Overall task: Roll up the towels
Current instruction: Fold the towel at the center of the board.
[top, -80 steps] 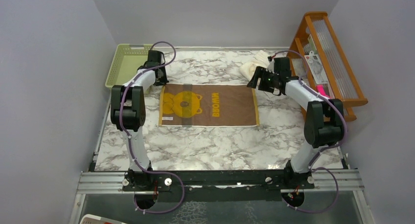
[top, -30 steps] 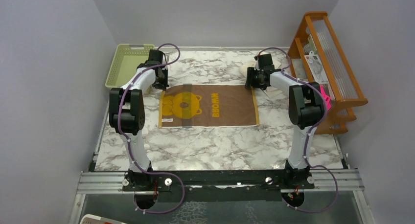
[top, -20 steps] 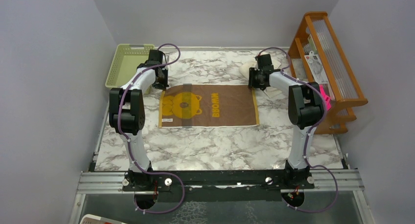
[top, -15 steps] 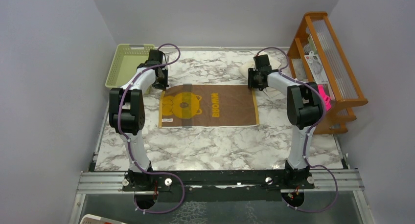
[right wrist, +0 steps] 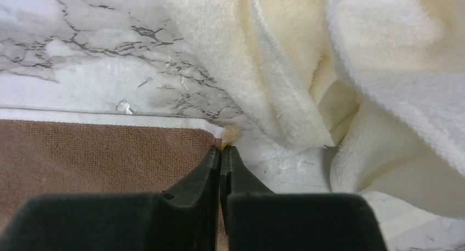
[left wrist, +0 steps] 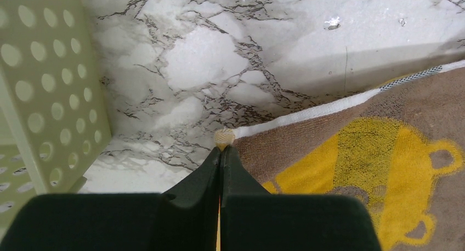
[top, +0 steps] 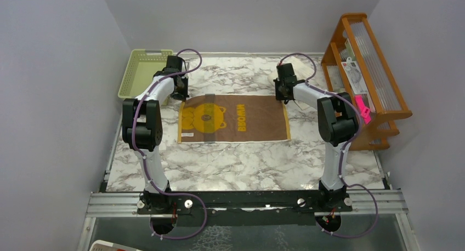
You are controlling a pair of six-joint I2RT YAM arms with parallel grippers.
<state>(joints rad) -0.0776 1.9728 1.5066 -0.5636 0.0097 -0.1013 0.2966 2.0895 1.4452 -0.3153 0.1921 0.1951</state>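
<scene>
Since a moment ago our right gripper (right wrist: 221, 151) has moved left to the far right corner of the brown towel (top: 236, 118), and it is pinched tight on it. Our left gripper (left wrist: 221, 152) is pinched tight on the far left corner. The towel lies flat on the table (top: 247, 163), with the cream towel (right wrist: 384, 64) bunched up just behind it. We think the roll is just starting. Next we should lift both corners together and curl that edge toward us.

Top cam overhead; wrists close; share brown towel (top: 236, 119).
</scene>
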